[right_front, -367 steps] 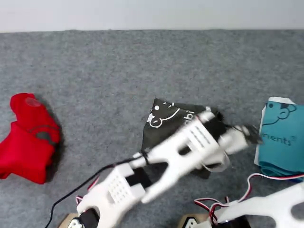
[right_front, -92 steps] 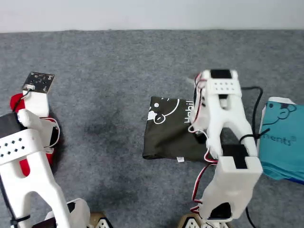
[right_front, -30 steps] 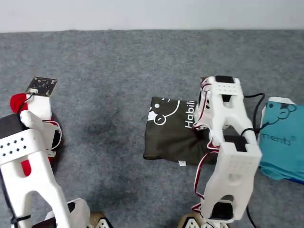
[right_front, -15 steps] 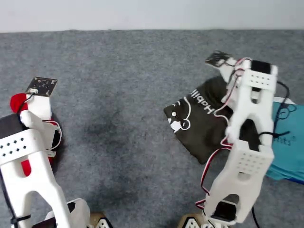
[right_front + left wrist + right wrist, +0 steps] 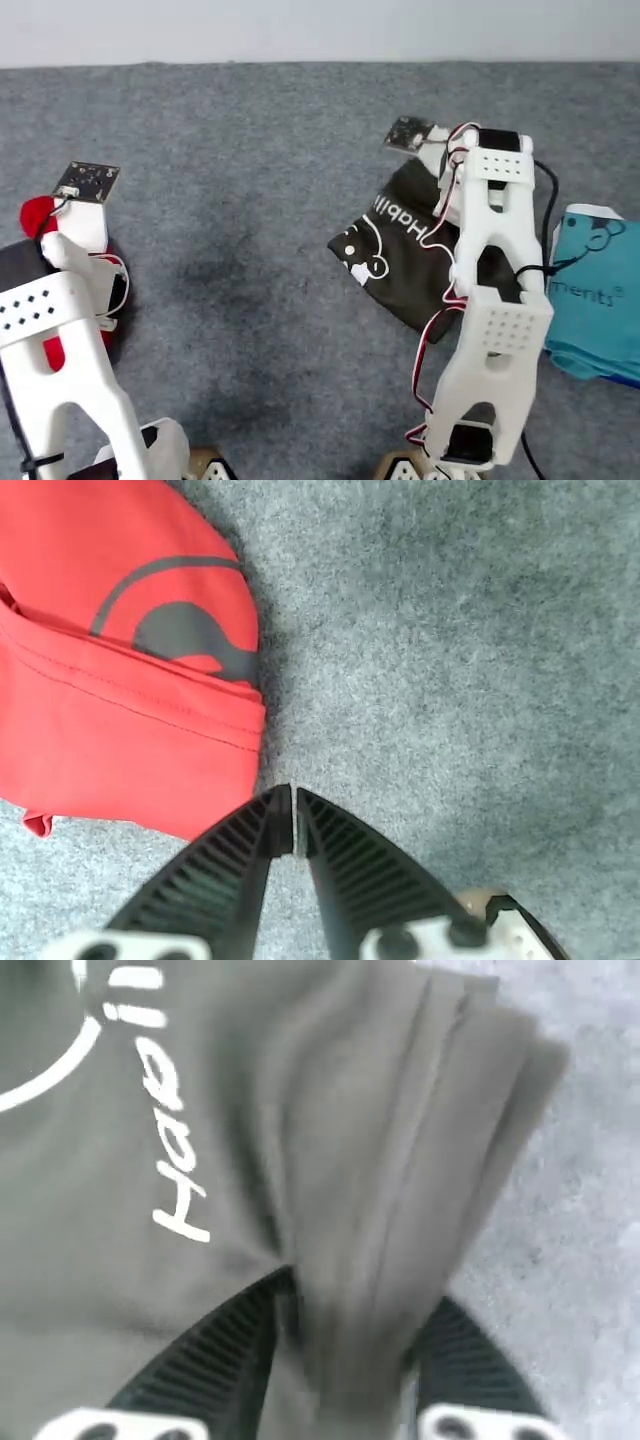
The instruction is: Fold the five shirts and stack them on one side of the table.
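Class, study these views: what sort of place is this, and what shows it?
Likely a robotics lab bench: white left arm and right arm over a grey table holding a red shirt, black shirt and teal shirt.

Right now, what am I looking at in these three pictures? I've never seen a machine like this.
These are two small white robot arms, a left arm and a right arm, standing side by side at a grey table. The wide picture comes from a fixed camera looking down over the table. The other two come from a small camera on each arm's wrist, looking along that arm's fingers. Five shirts are on the table: a red shirt by the left arm, a black shirt in the middle, and a folded teal shirt at the far right with a white and a blue one under it. The left fingers are closed on nothing, next to the red shirt's edge. The right fingers are open around a fold of the black shirt.
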Available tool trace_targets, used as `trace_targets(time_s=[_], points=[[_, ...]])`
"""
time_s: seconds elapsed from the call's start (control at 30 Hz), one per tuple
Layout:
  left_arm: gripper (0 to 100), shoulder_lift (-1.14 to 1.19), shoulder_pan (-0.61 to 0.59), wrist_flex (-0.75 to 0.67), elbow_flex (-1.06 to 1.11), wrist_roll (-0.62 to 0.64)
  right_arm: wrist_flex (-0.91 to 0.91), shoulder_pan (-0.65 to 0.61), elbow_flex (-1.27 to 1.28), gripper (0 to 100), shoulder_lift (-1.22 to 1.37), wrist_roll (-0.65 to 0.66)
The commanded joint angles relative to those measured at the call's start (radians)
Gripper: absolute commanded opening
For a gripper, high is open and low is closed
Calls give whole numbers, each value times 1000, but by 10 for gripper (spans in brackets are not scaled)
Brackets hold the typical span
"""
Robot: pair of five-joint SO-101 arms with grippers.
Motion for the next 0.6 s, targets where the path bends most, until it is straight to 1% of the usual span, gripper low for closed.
trace_targets(time_s=[0.0, 0.1, 0.2, 0.37, 0.43, 0.57], points=[[14, -35, 3, 12, -2, -8, 4, 1, -57, 286, -131, -292], [14, -35, 3, 12, -4, -8, 30, -15, -55, 287, -176, -534], [14, -35, 3, 12, -4, -8, 122, -28, -55, 288, -213, -764], [14, -35, 3, 12, -8, -8, 337, -99, -55, 288, -252, -997], [14, -35, 3, 12, -8, -8, 423, -120, -55, 288, -263, -1066], [14, -35, 3, 12, -8, -8, 429, -143, -5, 289, -309, -1218]])
